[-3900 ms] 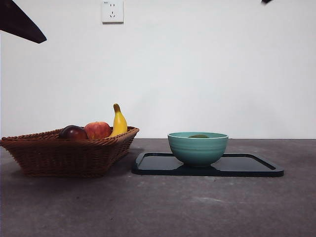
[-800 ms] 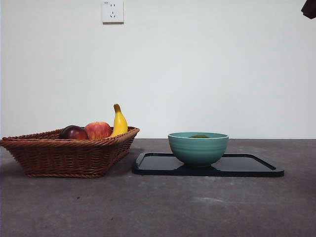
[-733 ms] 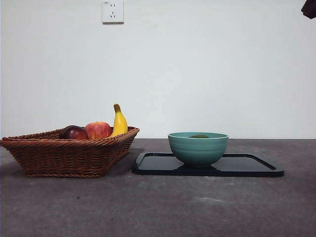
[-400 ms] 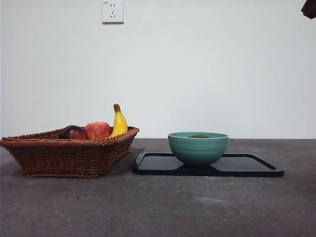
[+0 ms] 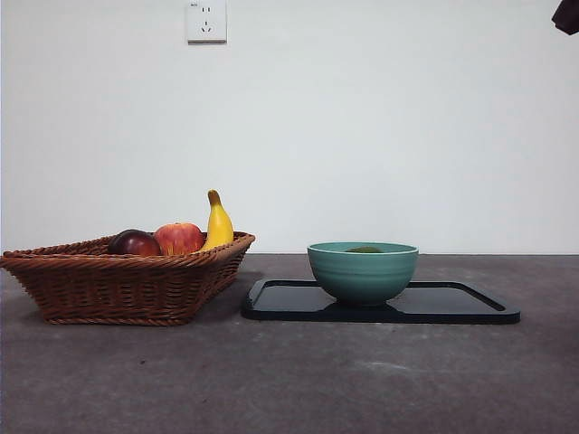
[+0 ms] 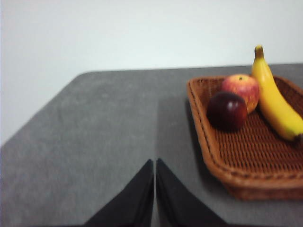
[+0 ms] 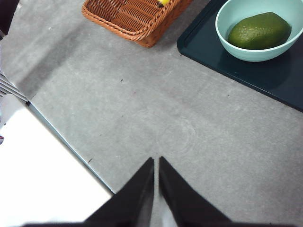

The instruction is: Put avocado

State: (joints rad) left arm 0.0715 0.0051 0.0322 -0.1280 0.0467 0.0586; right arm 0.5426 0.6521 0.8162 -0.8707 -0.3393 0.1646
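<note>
Front view. Wicker basket (image 5: 127, 280) toward the bench's left edge, holding a maroon fruit (image 5: 134, 242), an apple (image 5: 178, 238) and a banana (image 5: 217, 223). Just beside it, a dark tray (image 5: 452, 305) carrying a teal bowl (image 5: 362, 271); a sliver of the avocado (image 5: 365, 250) shows above the rim. One of my arms appears only as a dark tip (image 5: 566, 15) at the top corner, well clear of everything; this view does not say which arm.

Left wrist view. My left gripper (image 6: 155, 166) — jaws pressed together, holding nothing — hangs over bare bench (image 6: 104, 127) beside the basket (image 6: 222, 163). Maroon fruit (image 6: 227, 110), apple (image 6: 241, 90) and banana (image 6: 274, 104) lie inside it. No avocado among them.

Right wrist view. My right gripper (image 7: 156, 163) — jaws pressed together, empty — sits high above open bench (image 7: 156, 118) near its front edge. Avocado (image 7: 259, 30) lies whole inside the bowl (image 7: 227, 35), bowl on the tray (image 7: 241, 71), basket corner (image 7: 137, 19) beside.

Status, by my reading: the placing looks done, with the fruit settled in the bowl and both arms apart from it. Nothing visibly remains.
</note>
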